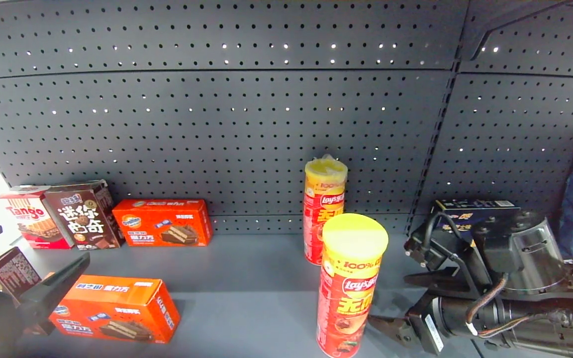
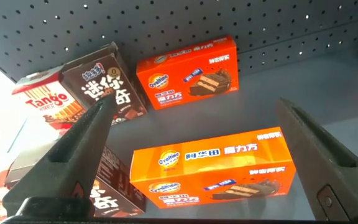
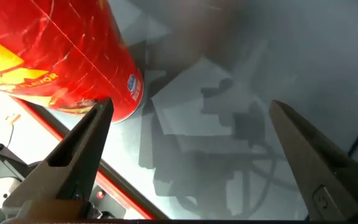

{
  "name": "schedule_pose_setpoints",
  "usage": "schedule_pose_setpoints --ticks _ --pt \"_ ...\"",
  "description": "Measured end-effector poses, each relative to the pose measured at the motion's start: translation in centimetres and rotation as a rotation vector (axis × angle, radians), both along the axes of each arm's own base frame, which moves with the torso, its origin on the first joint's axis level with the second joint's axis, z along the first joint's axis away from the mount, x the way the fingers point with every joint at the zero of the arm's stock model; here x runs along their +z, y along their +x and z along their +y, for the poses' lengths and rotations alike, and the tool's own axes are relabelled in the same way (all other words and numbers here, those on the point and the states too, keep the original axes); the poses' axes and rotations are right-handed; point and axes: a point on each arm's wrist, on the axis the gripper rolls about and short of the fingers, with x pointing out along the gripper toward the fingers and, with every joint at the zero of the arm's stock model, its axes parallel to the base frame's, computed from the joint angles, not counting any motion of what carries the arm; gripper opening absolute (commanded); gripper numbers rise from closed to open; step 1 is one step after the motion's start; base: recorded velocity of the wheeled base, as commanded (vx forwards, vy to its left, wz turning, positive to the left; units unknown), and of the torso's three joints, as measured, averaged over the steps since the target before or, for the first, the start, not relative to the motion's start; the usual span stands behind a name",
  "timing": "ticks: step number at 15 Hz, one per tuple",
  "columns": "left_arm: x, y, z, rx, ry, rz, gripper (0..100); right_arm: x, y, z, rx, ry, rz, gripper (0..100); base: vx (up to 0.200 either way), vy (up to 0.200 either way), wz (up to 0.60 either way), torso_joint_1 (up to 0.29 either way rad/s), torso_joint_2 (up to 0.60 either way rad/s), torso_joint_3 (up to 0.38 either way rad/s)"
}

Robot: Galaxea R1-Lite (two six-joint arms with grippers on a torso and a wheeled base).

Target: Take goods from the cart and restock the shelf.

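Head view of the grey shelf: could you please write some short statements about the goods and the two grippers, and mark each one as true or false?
1. The nearer red cylindrical chip can and the farther red cylindrical chip can both stand upright on the grey metal shelf. True.
2. The right gripper is shut on the nearer can. False: it is open, beside that can.
3. An orange cardboard cake box stands at the back of the shelf, by the perforated back wall. True.
4. The left gripper holds a second orange box. False: it is open and empty; the nearer orange cake box lies on the shelf.
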Motion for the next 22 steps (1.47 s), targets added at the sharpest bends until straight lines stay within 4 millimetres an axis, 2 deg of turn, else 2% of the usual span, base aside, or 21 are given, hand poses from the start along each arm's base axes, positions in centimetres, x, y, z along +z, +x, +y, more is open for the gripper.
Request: schedule_pose_setpoints --ticks 17,22 --pt "-0.53 -0.15 0.04 0.000 -0.006 0.012 100 -0.23 -0.02 0.60 0.017 -0.008 0.006 100 0.000 0.000 0.00 0.000 0.00 0.000" --pt "-0.53 -0.17 0.04 0.002 -0.023 0.012 100 -0.32 -0.25 0.25 -0.002 -0.019 0.001 100 0.000 0.000 0.00 0.000 0.00 0.000"
